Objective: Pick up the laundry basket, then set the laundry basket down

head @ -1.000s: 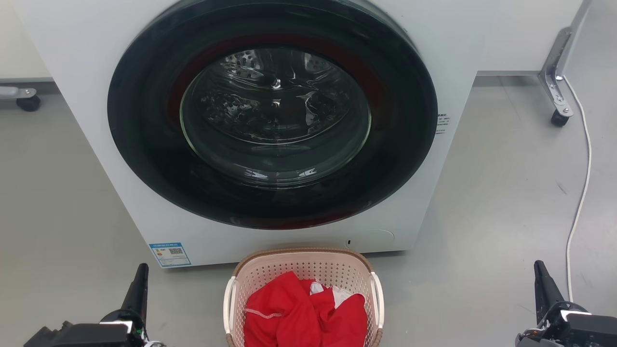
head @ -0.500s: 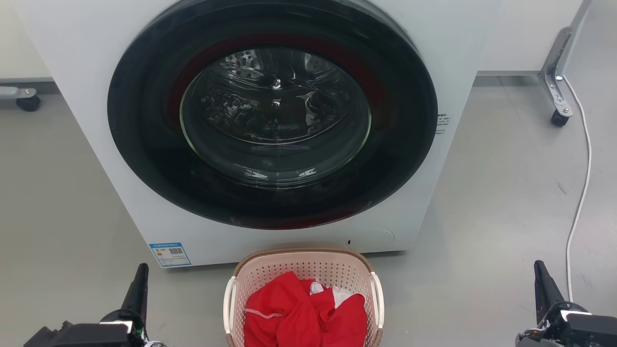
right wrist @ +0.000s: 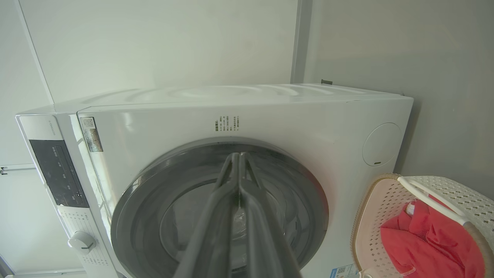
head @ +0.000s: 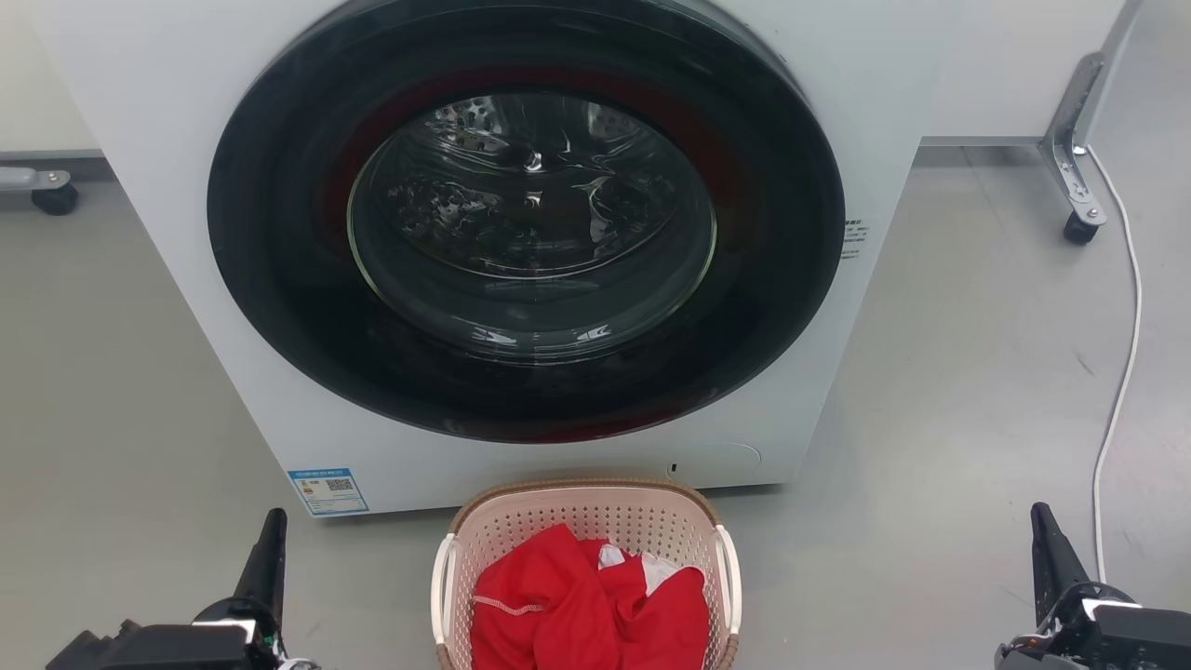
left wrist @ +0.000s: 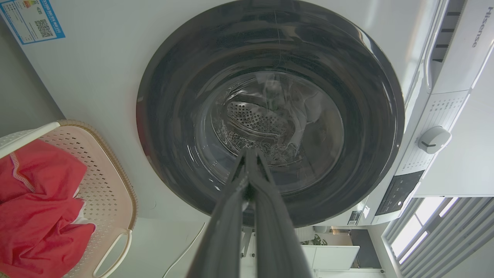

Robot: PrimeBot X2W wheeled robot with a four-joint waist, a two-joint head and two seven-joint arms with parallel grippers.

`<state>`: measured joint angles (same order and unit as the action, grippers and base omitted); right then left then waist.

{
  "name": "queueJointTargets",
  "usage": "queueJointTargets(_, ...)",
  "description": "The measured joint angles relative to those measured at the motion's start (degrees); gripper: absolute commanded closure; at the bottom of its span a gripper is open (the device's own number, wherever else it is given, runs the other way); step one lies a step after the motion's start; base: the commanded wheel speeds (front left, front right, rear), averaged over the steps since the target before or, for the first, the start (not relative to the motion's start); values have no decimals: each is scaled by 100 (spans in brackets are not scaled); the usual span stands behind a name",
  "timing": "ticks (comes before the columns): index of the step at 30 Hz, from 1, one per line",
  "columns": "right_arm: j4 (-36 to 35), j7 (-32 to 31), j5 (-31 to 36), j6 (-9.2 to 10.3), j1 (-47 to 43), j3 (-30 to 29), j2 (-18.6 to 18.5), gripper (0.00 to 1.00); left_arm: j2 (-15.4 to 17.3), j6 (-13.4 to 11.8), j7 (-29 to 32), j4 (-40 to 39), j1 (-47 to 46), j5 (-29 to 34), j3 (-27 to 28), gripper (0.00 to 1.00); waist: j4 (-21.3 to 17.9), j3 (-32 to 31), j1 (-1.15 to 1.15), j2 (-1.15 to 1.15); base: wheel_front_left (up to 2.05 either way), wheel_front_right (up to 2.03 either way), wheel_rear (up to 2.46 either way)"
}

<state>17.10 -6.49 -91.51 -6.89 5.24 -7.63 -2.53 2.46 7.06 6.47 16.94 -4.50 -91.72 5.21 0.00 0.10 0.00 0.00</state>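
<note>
Nothing has moved since the earlier frames: both grippers and the laundry basket point(head: 595, 521) sit where they were.

On the grey floor point(head: 930, 419), the basket stands upright just in front of the washing machine point(head: 140, 186), below its round dark door point(head: 526, 219), with red clothes point(head: 577, 614) heaped inside. The left gripper point(head: 274, 519) is well off the basket's left side and the right gripper point(head: 1039, 516) well off its right, both clear of its white handles. In each wrist view the two dark fingers lie pressed together at the tips, holding nothing. A white cable point(head: 1121, 372) runs along the floor's right edge.
</note>
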Motion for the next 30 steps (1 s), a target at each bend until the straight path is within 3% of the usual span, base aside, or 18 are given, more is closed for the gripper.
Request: queueJointTargets(30, -1, 0, 0, 0, 0, 0, 1, 100, 0, 0, 0, -1, 0, 0, 0, 100, 0, 1, 0, 0, 0, 0, 0)
